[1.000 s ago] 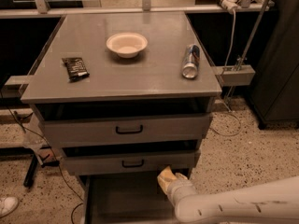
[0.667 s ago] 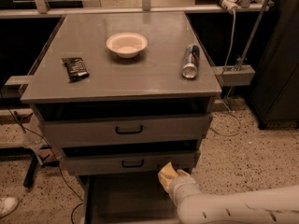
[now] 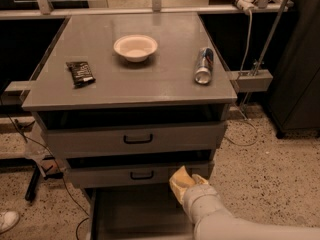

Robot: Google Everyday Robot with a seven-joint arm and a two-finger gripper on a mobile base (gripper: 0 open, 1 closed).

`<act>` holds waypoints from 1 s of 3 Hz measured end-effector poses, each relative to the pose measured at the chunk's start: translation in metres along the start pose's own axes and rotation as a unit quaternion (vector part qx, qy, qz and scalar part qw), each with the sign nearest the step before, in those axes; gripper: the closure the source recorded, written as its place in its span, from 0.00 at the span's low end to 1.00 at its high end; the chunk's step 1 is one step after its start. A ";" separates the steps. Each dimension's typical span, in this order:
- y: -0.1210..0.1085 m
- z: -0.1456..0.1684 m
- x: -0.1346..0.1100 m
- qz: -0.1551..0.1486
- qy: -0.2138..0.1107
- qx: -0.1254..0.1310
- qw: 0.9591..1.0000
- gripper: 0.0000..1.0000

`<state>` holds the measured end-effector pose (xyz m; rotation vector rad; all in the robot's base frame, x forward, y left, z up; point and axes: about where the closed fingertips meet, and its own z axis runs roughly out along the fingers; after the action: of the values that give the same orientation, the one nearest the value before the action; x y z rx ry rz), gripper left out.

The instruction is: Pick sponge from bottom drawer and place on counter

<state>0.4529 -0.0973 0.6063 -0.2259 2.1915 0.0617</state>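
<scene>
The yellow-tan sponge (image 3: 179, 180) is held at the tip of my white arm, which comes in from the bottom right. My gripper (image 3: 188, 188) is shut on the sponge and holds it above the open bottom drawer (image 3: 132, 215), just in front of the middle drawer's right end. The arm's wrist hides most of the fingers. The bottom drawer's flat grey floor shows below and to the left of the sponge. The grey counter (image 3: 150, 79) lies well above the gripper.
On the counter stand a white bowl (image 3: 135, 47), a can lying on its side (image 3: 204, 65) and a dark snack packet (image 3: 80, 73). The top drawer (image 3: 137, 139) and middle drawer (image 3: 120, 175) stick out slightly. A dark cabinet (image 3: 300, 84) stands at the right.
My gripper has risen a little with the sponge in it, from just over the bottom drawer to the middle drawer's front. Nothing on the counter moved.
</scene>
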 end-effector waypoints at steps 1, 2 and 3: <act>-0.001 -0.003 -0.006 -0.004 -0.006 0.002 1.000 1.00; -0.003 -0.009 -0.028 -0.025 -0.015 0.006 1.000 1.00; -0.009 -0.031 -0.068 -0.045 -0.037 0.019 0.998 1.00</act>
<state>0.4687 -0.1011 0.6797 -0.2958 2.1051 -0.0203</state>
